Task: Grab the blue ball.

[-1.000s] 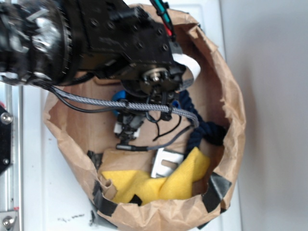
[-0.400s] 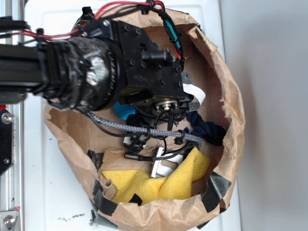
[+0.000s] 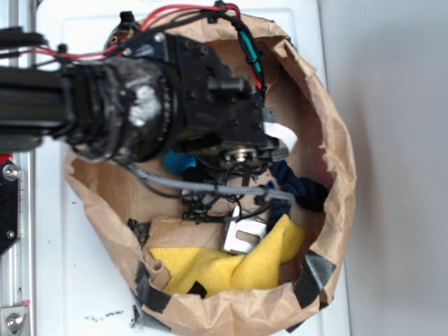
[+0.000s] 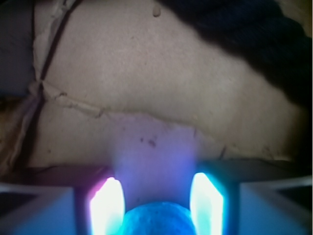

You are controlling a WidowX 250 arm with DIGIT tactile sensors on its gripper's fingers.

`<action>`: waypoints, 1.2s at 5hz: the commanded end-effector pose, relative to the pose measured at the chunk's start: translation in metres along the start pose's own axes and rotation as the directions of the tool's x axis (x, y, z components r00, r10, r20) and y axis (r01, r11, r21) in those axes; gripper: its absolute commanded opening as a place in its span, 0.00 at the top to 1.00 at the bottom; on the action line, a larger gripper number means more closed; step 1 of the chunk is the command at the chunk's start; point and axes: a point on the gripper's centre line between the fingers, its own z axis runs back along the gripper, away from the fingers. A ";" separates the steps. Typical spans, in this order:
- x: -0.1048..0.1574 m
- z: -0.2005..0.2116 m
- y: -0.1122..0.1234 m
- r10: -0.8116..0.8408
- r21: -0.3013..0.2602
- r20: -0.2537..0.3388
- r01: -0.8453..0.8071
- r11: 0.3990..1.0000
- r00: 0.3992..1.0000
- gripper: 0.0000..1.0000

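The blue ball (image 4: 155, 219) is seen between the fingers of the pincer (image 4: 156, 203), gripped from both sides. Being round, it shows no long axis. Around them is the paper bag (image 3: 336, 140), holding rope (image 3: 302, 187), yellow cloth (image 3: 210, 269) and a metal bracket (image 3: 243, 234).
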 end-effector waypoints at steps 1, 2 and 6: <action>0.008 0.035 0.013 0.002 0.016 0.106 -0.003 1.000 0.994 1.00; 0.006 0.053 0.015 0.022 -0.007 0.135 -0.021 1.000 0.991 1.00; 0.004 0.155 0.015 0.222 0.044 0.214 -0.236 0.971 0.951 1.00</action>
